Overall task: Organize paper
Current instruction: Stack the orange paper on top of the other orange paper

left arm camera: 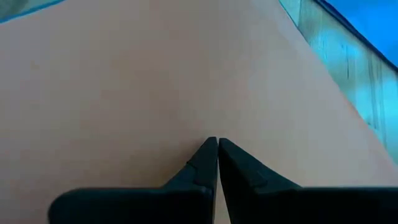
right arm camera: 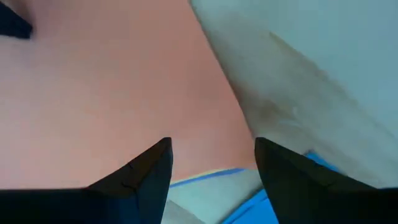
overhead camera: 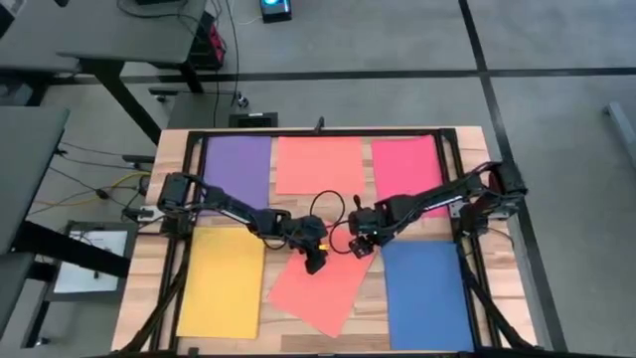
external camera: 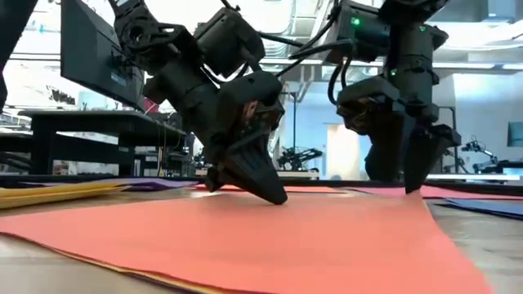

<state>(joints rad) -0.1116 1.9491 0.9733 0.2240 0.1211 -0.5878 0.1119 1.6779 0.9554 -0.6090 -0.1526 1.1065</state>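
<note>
A salmon-orange sheet (overhead camera: pixel 323 286) lies skewed at the table's (overhead camera: pixel 298 336) six o'clock edge, between yellow (overhead camera: pixel 222 282) and blue (overhead camera: pixel 425 294) sheets. The left gripper (overhead camera: pixel 315 265), jaws closed, presses it; the right gripper (overhead camera: pixel 359 249), jaws open, straddles its corner.

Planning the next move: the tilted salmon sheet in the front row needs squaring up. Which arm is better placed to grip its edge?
Probably the right. The right pincer is open at the tilted salmon sheet's edge beside the blue sheet; the left pincer is shut, tips on the sheet's middle.
</note>
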